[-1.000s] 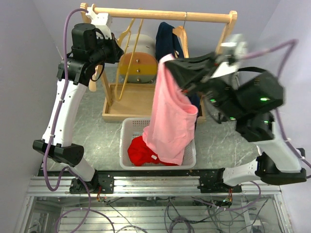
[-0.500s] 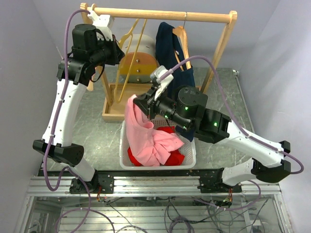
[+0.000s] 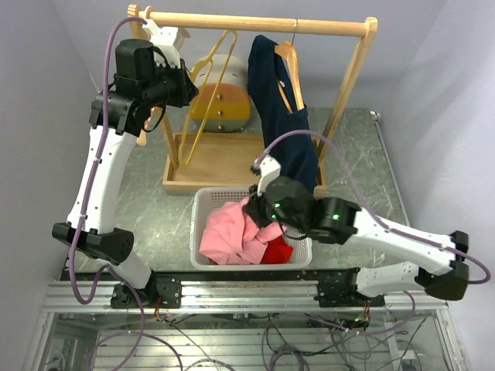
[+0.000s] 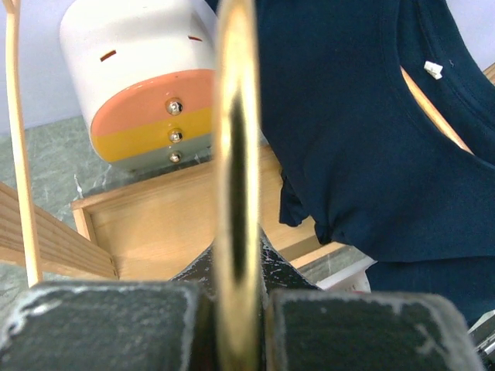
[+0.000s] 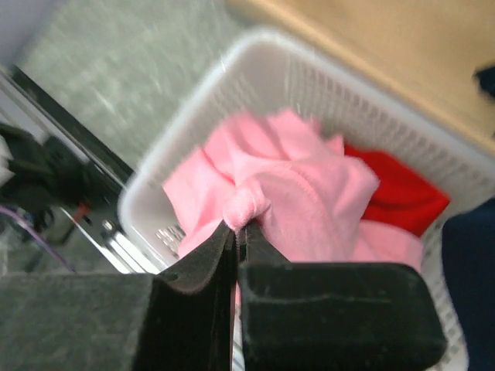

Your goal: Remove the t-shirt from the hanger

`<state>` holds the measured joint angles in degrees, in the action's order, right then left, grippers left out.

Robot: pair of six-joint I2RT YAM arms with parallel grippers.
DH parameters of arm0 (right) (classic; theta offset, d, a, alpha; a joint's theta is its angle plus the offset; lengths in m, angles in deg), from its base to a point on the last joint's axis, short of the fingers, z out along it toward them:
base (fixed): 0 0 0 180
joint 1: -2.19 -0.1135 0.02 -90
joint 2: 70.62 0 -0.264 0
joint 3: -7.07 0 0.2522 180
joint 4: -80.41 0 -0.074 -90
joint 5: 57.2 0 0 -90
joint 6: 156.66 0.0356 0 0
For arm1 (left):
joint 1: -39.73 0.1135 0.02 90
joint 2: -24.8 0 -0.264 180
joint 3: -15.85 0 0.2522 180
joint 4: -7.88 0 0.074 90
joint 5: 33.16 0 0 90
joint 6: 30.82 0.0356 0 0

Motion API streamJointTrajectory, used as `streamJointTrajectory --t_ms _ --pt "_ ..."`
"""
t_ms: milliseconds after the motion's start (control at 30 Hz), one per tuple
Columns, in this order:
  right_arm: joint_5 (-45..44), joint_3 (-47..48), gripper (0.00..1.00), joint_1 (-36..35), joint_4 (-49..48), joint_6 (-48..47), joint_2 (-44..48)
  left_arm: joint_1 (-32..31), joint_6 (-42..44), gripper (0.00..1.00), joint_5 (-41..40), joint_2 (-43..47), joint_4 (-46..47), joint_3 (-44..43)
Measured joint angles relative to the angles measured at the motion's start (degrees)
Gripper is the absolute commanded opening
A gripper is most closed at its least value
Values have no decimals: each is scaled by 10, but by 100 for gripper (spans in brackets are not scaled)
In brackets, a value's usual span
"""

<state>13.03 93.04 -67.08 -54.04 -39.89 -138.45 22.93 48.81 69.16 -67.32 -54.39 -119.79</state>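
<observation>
Clamping the pink t-shirt [image 5: 298,193], right gripper [image 5: 236,232] is just above the basket [image 5: 255,50].
Also the left gripper [image 4: 236,297] clamps the hanger [image 4: 236,154].

Light wooden clothes rack [image 3: 255,23] w/ round top rail stands at back of grey marbled table [image 3: 147,201]. White drum w/ orange & yellow end [image 3: 220,104] sits behind rack's shallow wooden tray base [image 3: 216,162]. White plastic mesh basket [image 3: 198,224] just in front of rack. Red cloth [image 3: 277,252] lies inside basket, right side.
</observation>
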Motion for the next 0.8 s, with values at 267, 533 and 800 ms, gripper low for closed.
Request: streamJointTrajectory --t_ms 267,533,800 --pt "41 -87 10 4 25 68 -97 0 11 7 0 0 -23 -11" --pt "49 -69 31 12 76 85 -160 0 16 7 0 0 -39 -13" --pt "0 147 51 12 155 33 -161 0 19 7 1 1 -42 -14"
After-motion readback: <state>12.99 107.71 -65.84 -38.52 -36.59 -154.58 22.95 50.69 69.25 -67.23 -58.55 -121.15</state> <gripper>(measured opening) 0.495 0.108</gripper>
